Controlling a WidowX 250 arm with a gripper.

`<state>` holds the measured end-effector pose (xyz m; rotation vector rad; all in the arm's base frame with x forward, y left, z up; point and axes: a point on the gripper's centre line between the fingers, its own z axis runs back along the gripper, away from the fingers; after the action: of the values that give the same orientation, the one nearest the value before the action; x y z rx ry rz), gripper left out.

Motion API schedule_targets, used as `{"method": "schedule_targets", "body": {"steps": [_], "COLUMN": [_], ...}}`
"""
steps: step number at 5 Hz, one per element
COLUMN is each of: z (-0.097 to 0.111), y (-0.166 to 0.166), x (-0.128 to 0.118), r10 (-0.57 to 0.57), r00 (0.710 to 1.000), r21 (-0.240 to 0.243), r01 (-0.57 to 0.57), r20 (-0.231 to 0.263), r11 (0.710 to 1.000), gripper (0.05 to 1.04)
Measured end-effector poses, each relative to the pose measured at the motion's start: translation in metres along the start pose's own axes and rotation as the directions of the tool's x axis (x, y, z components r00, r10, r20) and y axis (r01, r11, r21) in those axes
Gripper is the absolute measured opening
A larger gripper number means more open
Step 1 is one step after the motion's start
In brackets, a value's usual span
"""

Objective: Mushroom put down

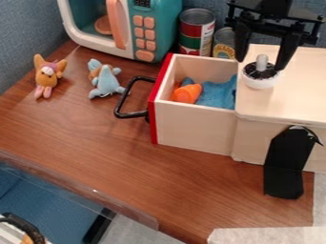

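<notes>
And there's the mushroom (259, 82), stem up on the wooden cabinet top (294, 102), cap-down presumably for a steady seat! The gripper (259, 65) hangs right over it, fingers apart either side of the stem, likely room to lift clear; beside it, the open drawer (193, 129) with blue cloth (218, 94), then brown tabletop (96, 138), plush toys (107, 86), tins (196, 32), blue wall (22, 38) behind
</notes>
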<state>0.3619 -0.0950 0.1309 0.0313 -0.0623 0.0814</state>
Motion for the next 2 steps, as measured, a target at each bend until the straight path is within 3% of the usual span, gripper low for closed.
{"method": "schedule_targets", "body": {"steps": [1, 2], "z": [0.0000, 0.0000], "y": [-0.0016, -0.0003], "x": [-0.0004, -0.0014], "r10": [-0.007, -0.003], "r00": [1.000, 1.000], "r21": [-0.010, -0.008], "r01": [0.007, 0.003], "r20": [-0.002, -0.011], "r11": [1.000, 1.000], "gripper": [0.344, 0.200]}}
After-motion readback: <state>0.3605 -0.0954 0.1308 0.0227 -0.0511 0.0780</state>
